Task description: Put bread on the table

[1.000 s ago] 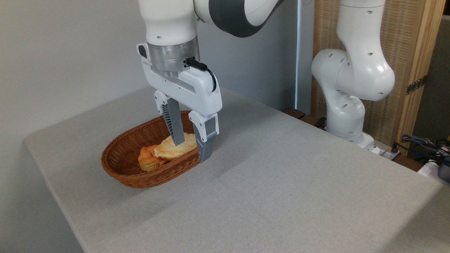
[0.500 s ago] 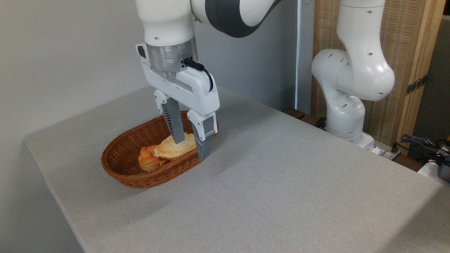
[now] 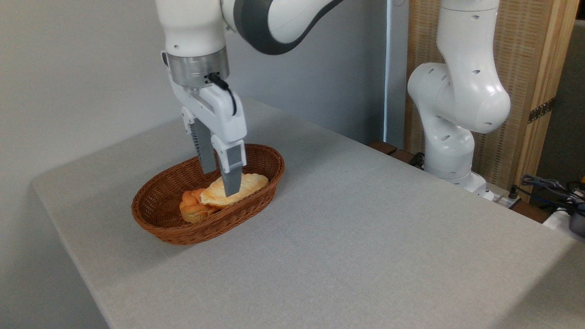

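Basket [image 3: 160,214], brown wicker, oval, sits toward the left of the grey table [image 3: 365,237]. Inside it a small orange bun [image 3: 191,205], and against the bun's right side the pale bread [image 3: 240,187], lying lengthwise toward the basket's right end. Claw [image 3: 221,180] points down into the basket, fingers apart, near finger [image 3: 231,171] in front of the loaf, far one behind; contact with the crust cannot be told. Arm's white base [image 3: 452,151] stands off the table's far right.
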Motion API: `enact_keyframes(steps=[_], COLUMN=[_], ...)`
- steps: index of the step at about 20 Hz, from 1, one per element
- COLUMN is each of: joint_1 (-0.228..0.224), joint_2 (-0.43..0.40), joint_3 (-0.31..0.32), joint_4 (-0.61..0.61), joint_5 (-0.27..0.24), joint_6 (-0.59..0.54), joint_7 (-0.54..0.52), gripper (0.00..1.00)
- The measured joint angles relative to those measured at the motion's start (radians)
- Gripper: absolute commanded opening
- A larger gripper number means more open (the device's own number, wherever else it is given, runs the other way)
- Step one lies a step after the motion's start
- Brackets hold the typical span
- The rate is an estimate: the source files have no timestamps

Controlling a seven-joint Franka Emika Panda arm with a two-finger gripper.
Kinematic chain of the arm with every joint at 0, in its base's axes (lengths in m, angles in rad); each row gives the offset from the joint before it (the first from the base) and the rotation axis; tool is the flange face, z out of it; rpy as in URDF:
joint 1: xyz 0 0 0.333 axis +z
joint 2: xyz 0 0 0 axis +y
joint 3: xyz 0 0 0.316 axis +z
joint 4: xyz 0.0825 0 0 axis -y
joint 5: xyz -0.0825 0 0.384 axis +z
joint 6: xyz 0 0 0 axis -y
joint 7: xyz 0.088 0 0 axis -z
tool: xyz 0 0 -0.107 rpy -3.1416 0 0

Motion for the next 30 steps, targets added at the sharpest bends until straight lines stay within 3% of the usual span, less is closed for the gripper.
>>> enact_keyframes(steps=[8,14,27,28,29,30], joint_1=[-0.054,-0.059,-0.057,-0.057,-0.057,-0.058], joint_2=[0.085,0.101,0.130,0.135,0.139,0.141], joint_3=[-0.012,-0.051,-0.052,-0.053,-0.053,-0.053], joint_4=[-0.003,-0.002,-0.002,-0.002,-0.002,-0.002], joint_5=[0.000,-0.008,-0.012,-0.012,-0.012,-0.012], joint_6=[0.065,0.070,0.080,0.080,0.080,0.080], joint_7=[0.000,0.000,0.001,0.001,0.001,0.001], gripper=[1.00,1.00,1.00,0.98,0.83,0.60])
